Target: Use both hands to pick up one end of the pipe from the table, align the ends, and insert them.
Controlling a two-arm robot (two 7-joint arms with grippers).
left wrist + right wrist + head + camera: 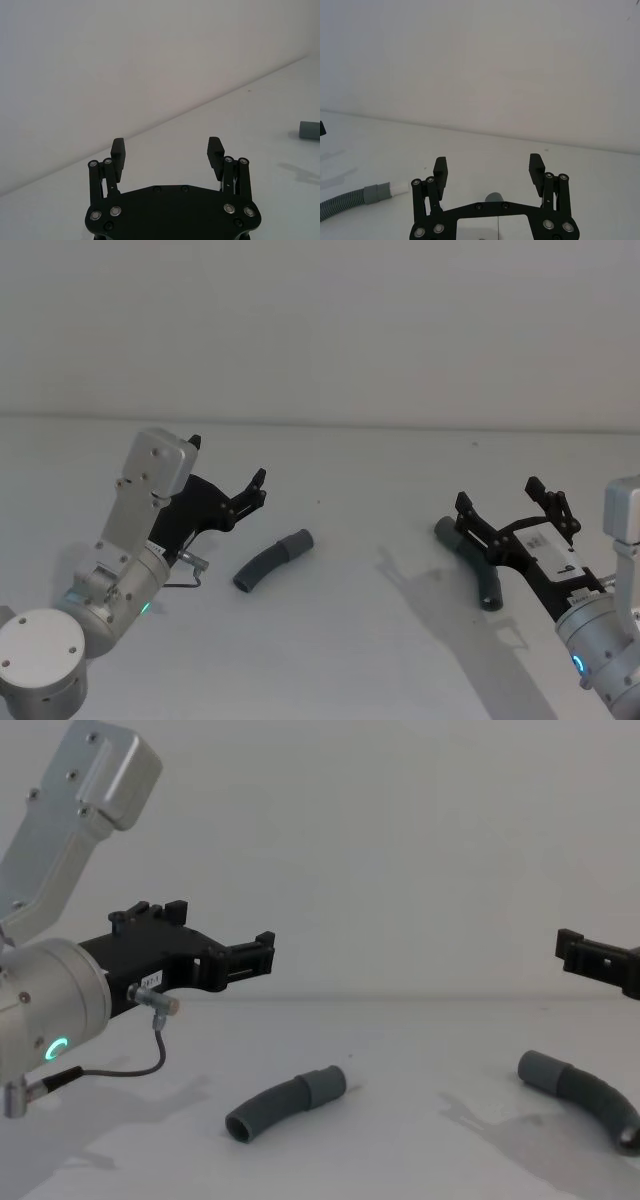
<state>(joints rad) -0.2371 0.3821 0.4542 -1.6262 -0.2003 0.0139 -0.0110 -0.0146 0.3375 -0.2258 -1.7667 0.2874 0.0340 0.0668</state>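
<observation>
Tabletop (360, 670). Left gripper (228, 465) and right gripper (498, 495) hover, fingers spread wide, holding nothing. Left piece (268, 564) lies just beside the left gripper and right piece (585, 1092) below the right gripper, the two well apart. Best to pinch each behind its cuff (298, 541) — ends left free for aligning.

Left pincer (228, 460) hovering, jaws spread wide, right pincer (497, 492) hovering, jaws spread too
</observation>
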